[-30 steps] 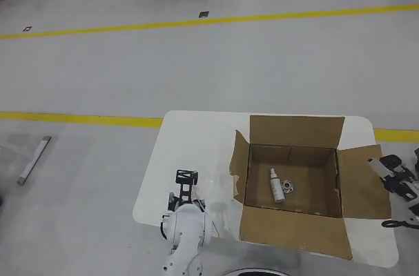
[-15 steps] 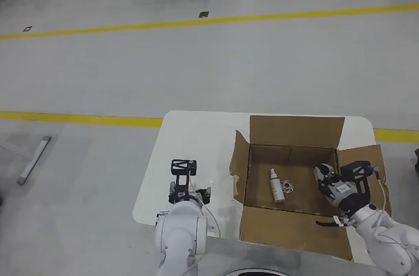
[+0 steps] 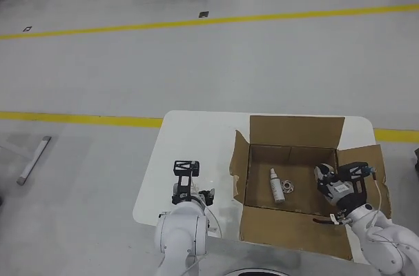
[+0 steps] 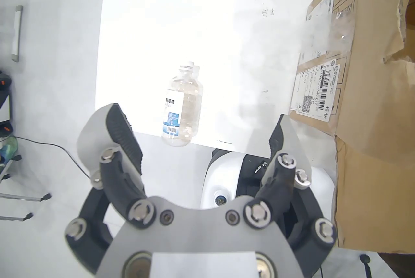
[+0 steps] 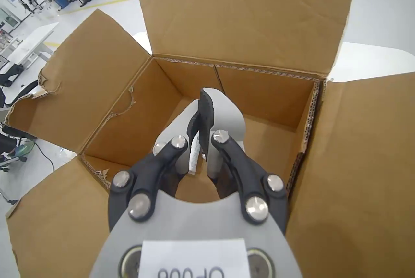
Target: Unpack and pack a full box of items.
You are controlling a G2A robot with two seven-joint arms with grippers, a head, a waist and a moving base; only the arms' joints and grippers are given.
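Observation:
An open cardboard box [image 3: 292, 153] stands on the right part of the white table [image 3: 195, 138]. A white spray bottle [image 3: 275, 186] and a small metal part [image 3: 287, 185] lie on its floor. My right gripper [image 3: 328, 178] hangs shut over the box's right side; in the right wrist view its fingers [image 5: 202, 104] are pressed together above the box [image 5: 259, 16], partly hiding the white bottle [image 5: 194, 159]. My left gripper [image 3: 186, 168] is open and empty left of the box. Beyond its fingers [image 4: 197, 113] a clear bottle [image 4: 181, 107] lies near the table edge.
The box's flaps are folded outward; the left one [image 3: 237, 162] is torn. The box's labelled side wall [image 4: 324, 88] rises just to one side of my left gripper. Bare table [image 4: 194, 0] lies beyond the clear bottle.
The right arm came in from the table's right edge to hang over the box's right side. The left gripper shifted slightly farther out over the table.

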